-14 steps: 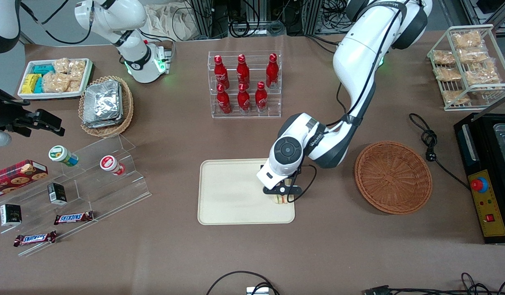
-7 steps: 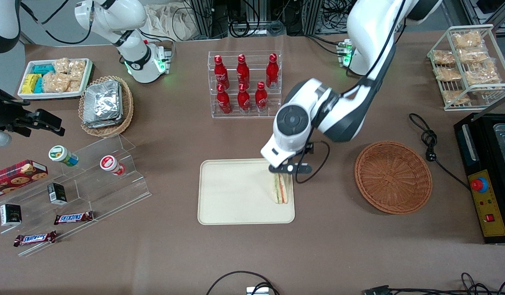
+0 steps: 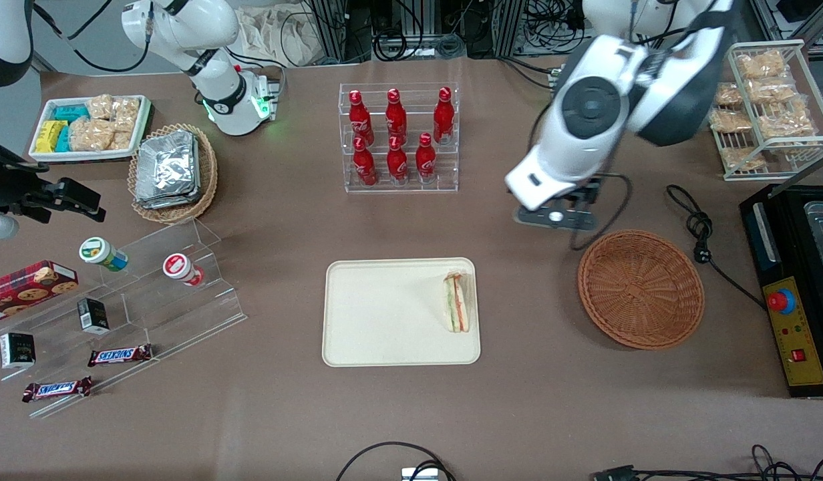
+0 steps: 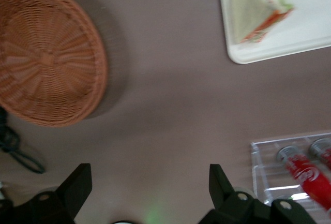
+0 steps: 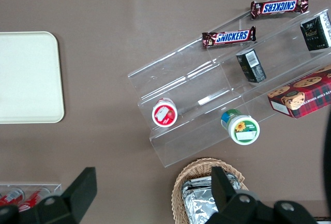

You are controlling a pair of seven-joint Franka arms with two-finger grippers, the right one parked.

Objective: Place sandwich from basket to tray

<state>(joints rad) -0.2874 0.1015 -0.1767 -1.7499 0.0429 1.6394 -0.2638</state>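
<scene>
Sandwich: small triangular wedge of pale bread with orange-red and green filling layers (image 3: 456, 302), lying flat on the tray, at the tray's edge toward the working arm's end of the table; nothing touches it.
Tray: large flat cream-beige rectangular tray with rounded corners and a low rim (image 3: 378, 314), on the brown table (image 3: 411, 414); apart from the wedge its surface is bare.
Basket: round, shallow, reddish-brown woven wicker basket (image 3: 640, 288), near the tray toward the working arm's end, not touching it; nothing lies in it.
Gripper: left arm's black two-finger gripper (image 3: 556, 216), up above the table, farther from the front camera than the basket and well apart from the wedge. In the wrist view the two black fingers (image 4: 76, 188) stand spread wide with only brown tabletop between them; nothing held.
Bottle rack: clear acrylic stand of red bottles (image 3: 398, 137), farther from the front camera than the tray, beside the gripper toward the parked arm's end.
Cable: black power cord with plug (image 3: 699, 227), on the table just beside the basket, toward the working arm's end.
</scene>
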